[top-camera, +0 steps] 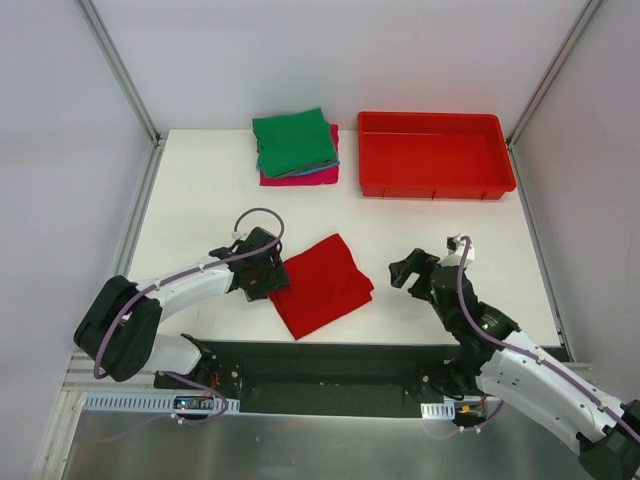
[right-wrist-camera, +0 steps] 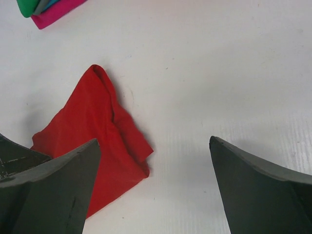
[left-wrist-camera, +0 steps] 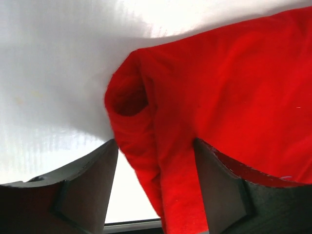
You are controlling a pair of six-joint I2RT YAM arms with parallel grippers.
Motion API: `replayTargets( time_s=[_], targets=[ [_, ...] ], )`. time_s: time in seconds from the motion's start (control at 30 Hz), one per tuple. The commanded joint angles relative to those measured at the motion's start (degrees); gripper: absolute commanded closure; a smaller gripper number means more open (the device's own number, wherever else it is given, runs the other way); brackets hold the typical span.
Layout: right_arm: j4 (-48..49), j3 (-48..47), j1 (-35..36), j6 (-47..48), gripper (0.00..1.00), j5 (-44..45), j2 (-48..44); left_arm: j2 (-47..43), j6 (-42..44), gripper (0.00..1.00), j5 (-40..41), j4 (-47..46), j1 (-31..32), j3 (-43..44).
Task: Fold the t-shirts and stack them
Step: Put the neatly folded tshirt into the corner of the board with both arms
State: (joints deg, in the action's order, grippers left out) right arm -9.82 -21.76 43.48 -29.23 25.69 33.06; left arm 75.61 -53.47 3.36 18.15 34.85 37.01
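The red t-shirt [top-camera: 322, 285] lies folded into a rough square on the white table, near the front middle. My left gripper [top-camera: 268, 275] is at its left edge. In the left wrist view the jaws [left-wrist-camera: 156, 144] stand apart around a rolled fold of the red shirt [left-wrist-camera: 234, 87], with a white gap beside the left finger. My right gripper [top-camera: 410, 272] is open and empty over bare table to the right of the shirt [right-wrist-camera: 92, 131]. At the back, the green shirt [top-camera: 293, 140] tops a folded stack over a teal one and a magenta one [top-camera: 300, 178].
A rigid red plastic bin [top-camera: 436, 188] stands at the back right, next to the stack. The stack's corner shows at the top left of the right wrist view [right-wrist-camera: 53, 10]. Bare white table [top-camera: 200, 200] lies between the stack and the arms.
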Motion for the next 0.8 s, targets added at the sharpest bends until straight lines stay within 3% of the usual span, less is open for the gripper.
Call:
replayTargets(
  time_s=[0.0,0.13,0.27,0.37,0.5,0.7,0.77],
  targets=[
    [-1.07,0.75,-0.33,1.02,0.04,3.31,-1.33,3.66,-2.42,0.39,-3.26,-2.33,0.30,-0.45],
    [-1.07,1.10,-0.42,0.93,0.04,3.57,-0.54,6.82,-4.01,0.41,-3.00,-2.60,0.83,-0.72],
    [-0.99,0.75,-0.51,1.90,0.04,3.49,0.51,11.47,-3.48,0.49,-3.00,-2.86,1.01,1.56],
    [-1.07,0.66,-0.59,2.60,0.04,4.01,0.60,14.29,-1.73,0.67,-2.21,-2.86,1.01,4.20],
    [-1.69,0.66,-1.03,3.57,0.04,5.15,0.08,16.93,2.57,1.00,-0.02,-2.60,1.01,8.33],
    [-1.08,1.28,-1.65,7.86,0.04,6.91,-0.45,17.90,16.71,1.00,7.79,1.18,1.01,19.48],
    [5.92,2.24,-1.74,16.18,0.04,3.16,0.68,17.81,21.37,1.00,10.95,1.79,1.01,22.56]
  ],
)
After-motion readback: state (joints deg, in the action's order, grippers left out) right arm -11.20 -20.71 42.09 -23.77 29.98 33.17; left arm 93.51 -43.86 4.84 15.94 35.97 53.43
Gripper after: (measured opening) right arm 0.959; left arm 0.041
